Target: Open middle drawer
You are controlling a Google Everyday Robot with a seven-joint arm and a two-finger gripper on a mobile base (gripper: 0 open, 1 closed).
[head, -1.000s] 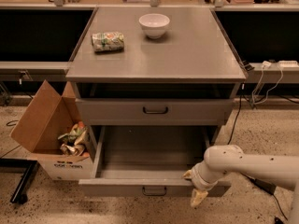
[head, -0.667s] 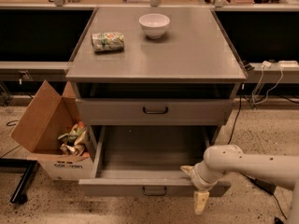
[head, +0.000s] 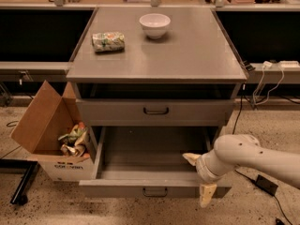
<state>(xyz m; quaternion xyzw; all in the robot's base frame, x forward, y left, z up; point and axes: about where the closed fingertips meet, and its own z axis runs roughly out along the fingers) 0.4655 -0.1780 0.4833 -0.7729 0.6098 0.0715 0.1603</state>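
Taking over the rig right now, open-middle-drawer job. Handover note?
Gripper: open, at the right end of the middle drawer's front panel, with one finger inside the drawer and the other outside the front.
Middle drawer: pulled well out of the cabinet. Its handle is free at the centre.
Drawer above: far less far out.
Done: the drawer looks open.
Left: probably only lifting the gripper clear without nudging the front panel.
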